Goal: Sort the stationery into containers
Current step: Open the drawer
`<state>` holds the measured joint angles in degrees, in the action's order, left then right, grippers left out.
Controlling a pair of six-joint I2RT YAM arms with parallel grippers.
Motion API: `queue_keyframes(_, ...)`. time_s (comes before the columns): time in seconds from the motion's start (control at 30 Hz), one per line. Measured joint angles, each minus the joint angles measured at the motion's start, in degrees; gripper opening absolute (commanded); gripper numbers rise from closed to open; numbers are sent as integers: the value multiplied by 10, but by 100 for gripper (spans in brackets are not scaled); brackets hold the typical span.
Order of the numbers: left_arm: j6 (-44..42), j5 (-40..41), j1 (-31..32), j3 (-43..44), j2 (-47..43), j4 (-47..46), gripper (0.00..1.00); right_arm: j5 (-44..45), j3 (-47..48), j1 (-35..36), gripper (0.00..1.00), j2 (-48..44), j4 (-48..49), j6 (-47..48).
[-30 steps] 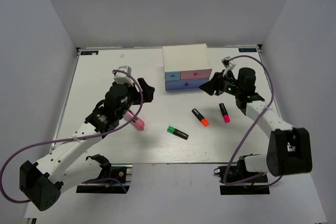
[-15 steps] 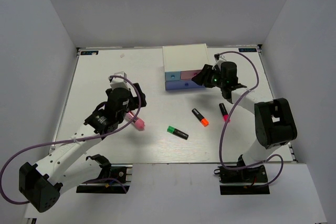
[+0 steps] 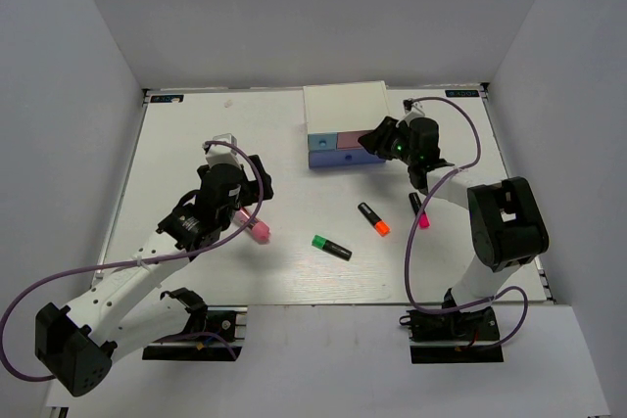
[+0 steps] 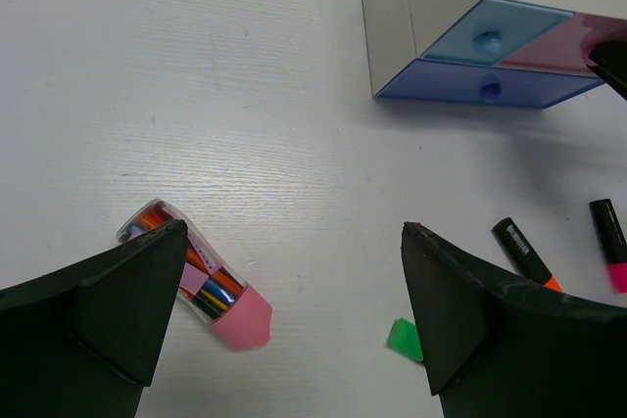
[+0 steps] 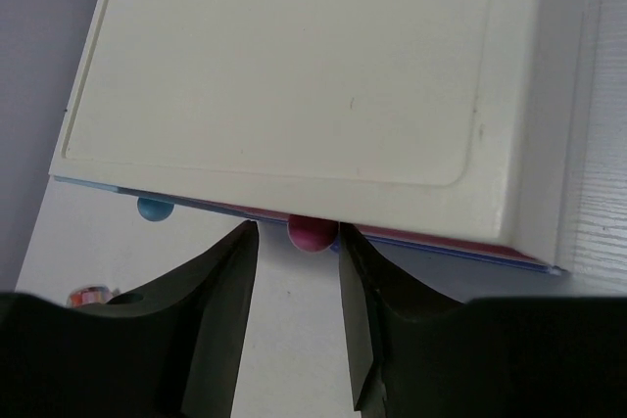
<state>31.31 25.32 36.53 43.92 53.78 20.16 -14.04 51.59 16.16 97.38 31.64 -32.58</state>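
Right gripper [image 5: 297, 230]: fingers parted, bracketing the pink knob [image 5: 312, 233] of the white box [image 5: 294, 66]; a gap remains on one side. Left gripper [image 4: 294, 232]: spread wide, nothing held; the pink cylinder [image 4: 211, 291] lies on the table, partly under one finger.

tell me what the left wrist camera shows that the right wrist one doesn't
Only the left wrist: the orange highlighter, the pink highlighter and the wide blue drawer front. Only the right wrist: the pink knob sitting in the gap of the open right gripper. Both: the white box and the light blue knob.
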Motion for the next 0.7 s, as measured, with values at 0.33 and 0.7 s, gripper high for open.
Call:
queue_keyframes(0.33,0,0,0,-3,0,0,100,14,-9,2,24,2,16,-15)
queue_keyframes(0.7,13,5,0,-3,3,0,100,17,-48,4,20,-13,55,-22)
